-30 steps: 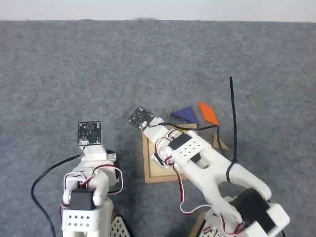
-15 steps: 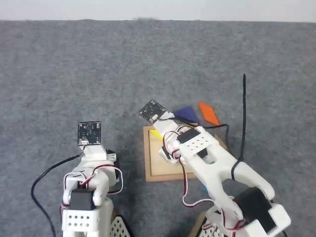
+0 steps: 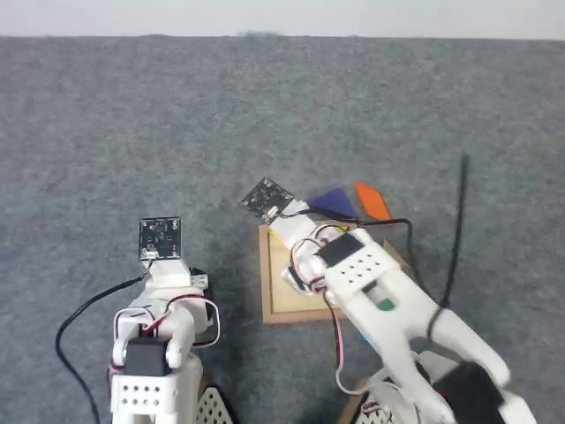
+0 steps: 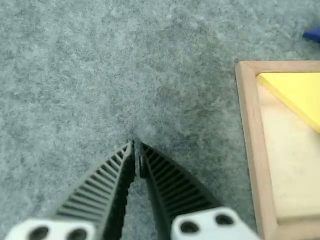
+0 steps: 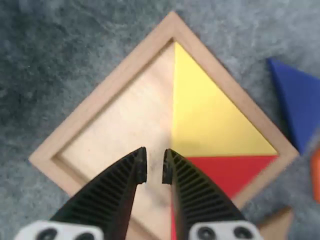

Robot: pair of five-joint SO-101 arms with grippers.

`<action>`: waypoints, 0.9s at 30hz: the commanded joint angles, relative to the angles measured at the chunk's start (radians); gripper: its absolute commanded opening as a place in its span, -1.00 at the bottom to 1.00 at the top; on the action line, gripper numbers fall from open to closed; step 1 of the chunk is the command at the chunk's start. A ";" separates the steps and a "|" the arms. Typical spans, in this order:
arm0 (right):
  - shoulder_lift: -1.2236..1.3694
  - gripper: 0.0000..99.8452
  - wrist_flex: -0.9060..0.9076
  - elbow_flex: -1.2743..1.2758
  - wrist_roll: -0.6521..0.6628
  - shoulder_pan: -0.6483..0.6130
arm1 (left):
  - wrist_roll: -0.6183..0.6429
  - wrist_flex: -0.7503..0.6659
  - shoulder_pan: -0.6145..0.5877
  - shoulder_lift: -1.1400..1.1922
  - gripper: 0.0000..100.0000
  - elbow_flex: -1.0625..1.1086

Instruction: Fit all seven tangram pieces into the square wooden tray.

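No readable text, labels or numbers.

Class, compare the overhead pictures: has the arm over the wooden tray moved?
Yes. The right arm has shifted its wrist only slightly, and the blue piece lies unmoved beyond the wooden tray.

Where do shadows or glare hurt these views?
High view: even light, with no glare or hard shadows on the tray. Left wrist view: only faint shade on the carpet around the left gripper. Right wrist view: the yellow piece is bright but not glaring.
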 commanded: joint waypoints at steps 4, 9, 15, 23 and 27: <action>-0.150 -0.82 0.053 -0.040 0.002 0.180 | -0.009 0.002 -0.006 -0.020 -0.97 -0.012; -0.119 -0.53 0.056 -0.094 -0.052 0.320 | -0.009 0.002 -0.006 -0.020 -0.97 -0.012; 0.015 -0.47 0.056 -0.218 -0.052 0.354 | -0.009 0.002 -0.006 -0.020 -0.97 -0.012; 0.150 -0.47 0.042 -0.282 -0.054 0.518 | -0.009 0.002 -0.006 -0.020 -0.97 -0.012; 0.193 -0.46 0.010 -0.305 -0.023 0.512 | -0.009 0.002 -0.006 -0.020 -0.97 -0.012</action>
